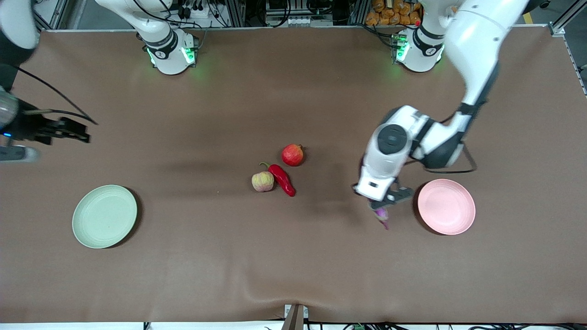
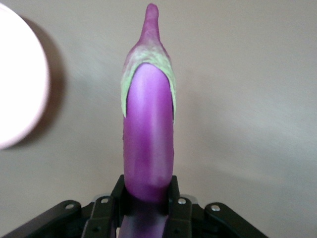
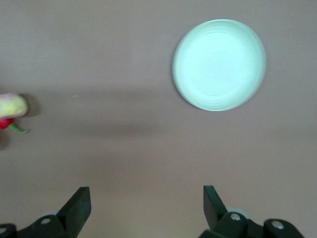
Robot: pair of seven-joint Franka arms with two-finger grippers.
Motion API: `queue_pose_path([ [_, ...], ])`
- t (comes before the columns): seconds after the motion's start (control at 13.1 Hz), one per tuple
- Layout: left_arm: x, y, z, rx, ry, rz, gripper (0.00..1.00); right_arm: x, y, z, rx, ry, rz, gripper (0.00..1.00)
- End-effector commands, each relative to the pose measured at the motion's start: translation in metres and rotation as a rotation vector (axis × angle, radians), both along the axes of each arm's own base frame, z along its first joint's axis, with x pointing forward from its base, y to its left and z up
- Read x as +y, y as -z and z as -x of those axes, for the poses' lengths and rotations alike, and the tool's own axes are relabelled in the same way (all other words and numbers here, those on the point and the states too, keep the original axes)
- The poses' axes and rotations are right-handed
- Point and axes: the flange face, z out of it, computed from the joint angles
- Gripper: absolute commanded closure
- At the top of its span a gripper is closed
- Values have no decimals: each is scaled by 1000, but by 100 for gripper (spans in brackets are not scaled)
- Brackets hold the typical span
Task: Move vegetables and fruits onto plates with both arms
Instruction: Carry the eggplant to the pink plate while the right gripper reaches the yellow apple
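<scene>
Both plates are bare: green plate [image 1: 104,216], pink plate [image 1: 446,206]. Left gripper [image 2: 146,198] jaws clamp the eggplant [image 2: 148,144] over the table beside the pink plate. Right gripper [image 3: 146,201] moves, jaws wide and empty; pomegranate [image 1: 292,155], chili [image 1: 281,179] and ribbed fruit [image 1: 263,181] remain untransferred.

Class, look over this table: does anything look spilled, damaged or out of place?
Nothing stands out. Both plates, the pink plate and green plate, sit flat and unbroken; the eggplant is intact in the left gripper.

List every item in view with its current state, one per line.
Eggplant: gripped by left gripper, beside pink plate.
Pink plate: empty.
Green plate: empty.
Chili pepper, red fruit, pale fruit: on table.
Right gripper: open, moving.
</scene>
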Motion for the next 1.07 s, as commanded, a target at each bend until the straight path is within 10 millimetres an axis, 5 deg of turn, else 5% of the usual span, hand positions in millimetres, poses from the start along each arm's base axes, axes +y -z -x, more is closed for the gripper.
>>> queue_pose_path([
  [0.0,57,-13,-9,57,58,5,100,26,41,-24,19,62,-72,0],
  [0.23,132,-3,-11,129,120,16,100,86,96,-49,9,136,-62,0],
  [0.46,186,8,-8,163,108,39,100,163,148,-59,7,251,-94,0],
  [0.69,217,36,8,181,79,56,100,228,198,-66,-50,396,-121,0],
  [1.0,245,43,5,158,67,58,100,309,250,-45,-49,392,-115,0],
])
